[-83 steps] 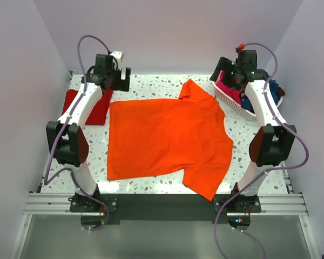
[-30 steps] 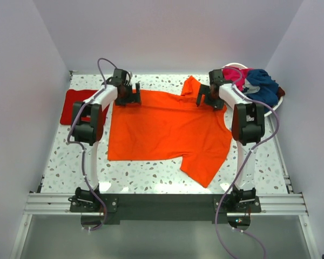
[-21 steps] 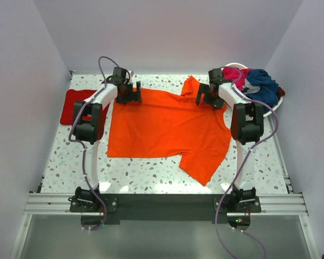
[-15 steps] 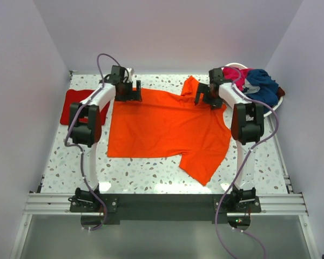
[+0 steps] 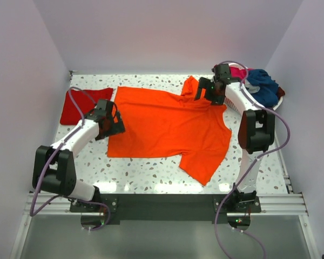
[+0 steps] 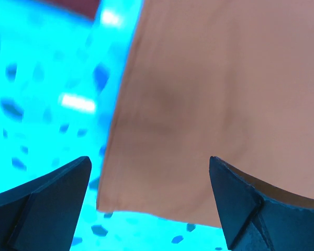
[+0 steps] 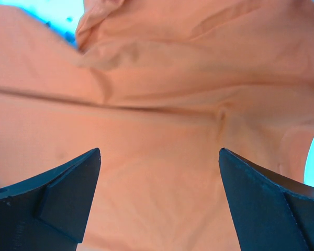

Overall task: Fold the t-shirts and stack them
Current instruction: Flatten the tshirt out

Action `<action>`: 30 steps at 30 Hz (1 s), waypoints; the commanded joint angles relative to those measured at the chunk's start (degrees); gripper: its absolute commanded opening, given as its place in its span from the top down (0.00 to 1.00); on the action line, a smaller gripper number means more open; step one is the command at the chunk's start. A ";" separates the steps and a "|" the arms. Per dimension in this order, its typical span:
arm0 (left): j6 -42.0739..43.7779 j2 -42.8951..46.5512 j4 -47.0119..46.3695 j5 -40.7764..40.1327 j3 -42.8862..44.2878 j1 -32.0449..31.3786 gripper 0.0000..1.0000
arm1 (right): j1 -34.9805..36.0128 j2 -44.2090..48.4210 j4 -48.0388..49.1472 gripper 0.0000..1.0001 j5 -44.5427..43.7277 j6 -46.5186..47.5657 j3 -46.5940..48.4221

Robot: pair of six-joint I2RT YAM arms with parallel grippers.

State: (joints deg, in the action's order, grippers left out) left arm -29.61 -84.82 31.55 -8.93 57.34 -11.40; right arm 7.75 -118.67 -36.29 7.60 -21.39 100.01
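Note:
A large orange t-shirt (image 5: 167,127) lies spread flat across the middle of the table, one sleeve pointing to the near edge. A darker red t-shirt (image 5: 78,105) lies folded at the far left. My left gripper (image 5: 114,124) hovers open over the orange shirt's left hem; in the left wrist view its gripper (image 6: 149,160) straddles the cloth (image 6: 209,104) near a corner, holding nothing. My right gripper (image 5: 206,94) stands open over the far right shoulder; the right wrist view shows the gripper (image 7: 159,150) above wrinkled orange cloth (image 7: 162,104).
A white basket (image 5: 274,101) at the far right corner holds a magenta t-shirt (image 5: 237,72) and a navy t-shirt (image 5: 262,86). Speckled tabletop (image 5: 146,172) shows along the near edge and beside the red shirt. Walls close in on three sides.
My left arm has swung from the shirt's far left corner back toward me, to its left hem. The right gripper shifted slightly toward the far right. Both stay open.

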 commanded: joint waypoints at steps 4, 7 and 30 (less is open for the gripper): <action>-17.67 11.14 1.50 -6.28 -12.85 -0.03 0.00 | -0.19 7.66 1.31 0.02 3.74 -0.32 -5.69; -21.89 13.00 1.06 -5.93 -15.50 -0.03 0.04 | -0.19 8.54 0.96 0.02 4.44 -0.67 -6.93; -27.44 19.25 0.97 -3.90 -25.09 -0.03 0.14 | -0.19 10.39 -0.53 0.03 3.22 -0.67 -9.21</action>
State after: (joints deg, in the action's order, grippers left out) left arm -56.05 -66.89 33.56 -12.10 32.34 -11.40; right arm 7.75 -110.98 -36.38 10.46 -21.82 89.34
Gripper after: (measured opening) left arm 0.863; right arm 0.971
